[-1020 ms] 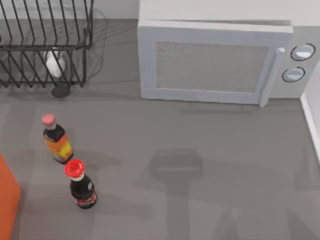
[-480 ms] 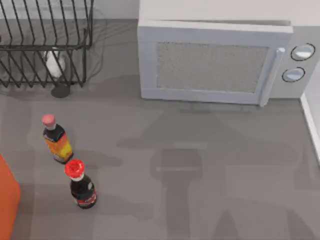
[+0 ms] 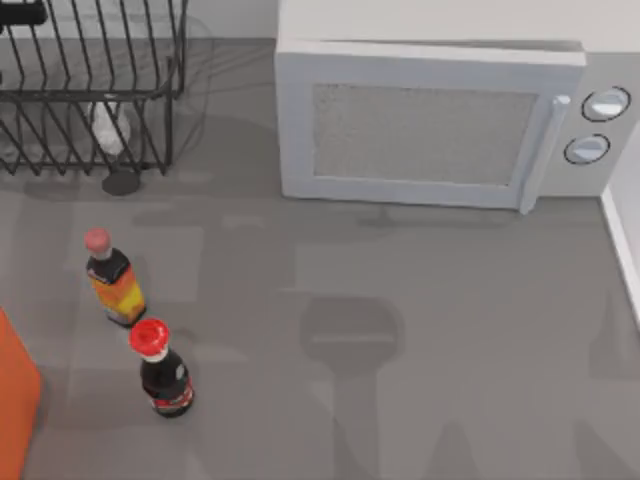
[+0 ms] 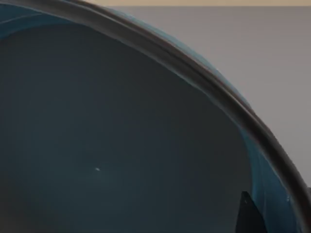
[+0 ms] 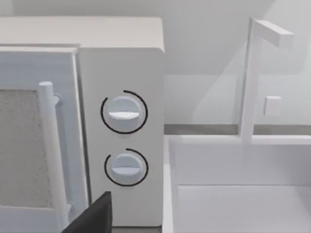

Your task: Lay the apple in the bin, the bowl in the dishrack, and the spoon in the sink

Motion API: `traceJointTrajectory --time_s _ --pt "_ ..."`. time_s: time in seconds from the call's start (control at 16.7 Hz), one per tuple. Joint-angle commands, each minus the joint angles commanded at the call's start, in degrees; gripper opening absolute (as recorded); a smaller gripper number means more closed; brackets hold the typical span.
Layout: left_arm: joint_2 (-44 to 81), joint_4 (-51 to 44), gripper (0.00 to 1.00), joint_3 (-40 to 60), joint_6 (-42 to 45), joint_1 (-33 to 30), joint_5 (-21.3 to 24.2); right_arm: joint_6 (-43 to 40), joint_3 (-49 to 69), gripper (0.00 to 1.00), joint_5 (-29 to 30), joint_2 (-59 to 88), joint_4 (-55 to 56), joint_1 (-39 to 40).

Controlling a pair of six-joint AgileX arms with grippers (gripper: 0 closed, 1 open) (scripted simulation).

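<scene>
Since a second earlier, a dark shape (image 3: 22,12) had come into the top view's far left corner, above the dishrack (image 3: 90,90) and well left of the microwave (image 3: 430,120). The shadows on the table (image 3: 480,350) in front of the microwave had also shifted.

Nearest the left wrist camera, the bowl (image 4: 121,145) showed its deep teal inside and dark rim from very close. The left gripper (image 4: 250,218) pinched it, one dark finger lying against the inner wall just under the rim. The bowl was carried off the table, with plain grey wall behind it. The top view gave none of this detail.

In the top view, the bin (image 3: 15,400) sat farthest left of the microwave, at the table's near left edge. Just beside it stood a dark bottle with a red cap (image 3: 160,370). A little farther back stood an orange-labelled bottle with a pink cap (image 3: 112,280). Both were upright, near each other but apart, and forward and left of the microwave.

Farther back, a small white rounded object (image 3: 108,128) showed behind the dishrack's bars.

The right wrist view faced the microwave's two dials (image 5: 124,138) and door handle, with the right gripper (image 5: 92,218) showing as a dark wedge in front of them. Whether it was spread or pressed together could not be told. Just right of the microwave lay the white sink (image 5: 233,194) with its upright tap (image 5: 252,77).
</scene>
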Motion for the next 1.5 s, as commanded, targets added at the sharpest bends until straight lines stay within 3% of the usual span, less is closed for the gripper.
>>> traceJointTrajectory --time_s 0.3,1.08,1.5 --pt "0.8 0.9 0.00 -0.4 0.0 -0.2 -0.1 0.0 0.0 1.00 0.0 0.0 0.0 0.0" --pt "0.8 0.9 0.98 -0.4 0.0 -0.2 -0.1 0.0 0.0 1.00 0.0 0.0 0.0 0.0" --pt "0.8 0.9 1.00 -0.4 0.0 -0.2 -0.1 0.0 0.0 1.00 0.0 0.0 0.0 0.0"
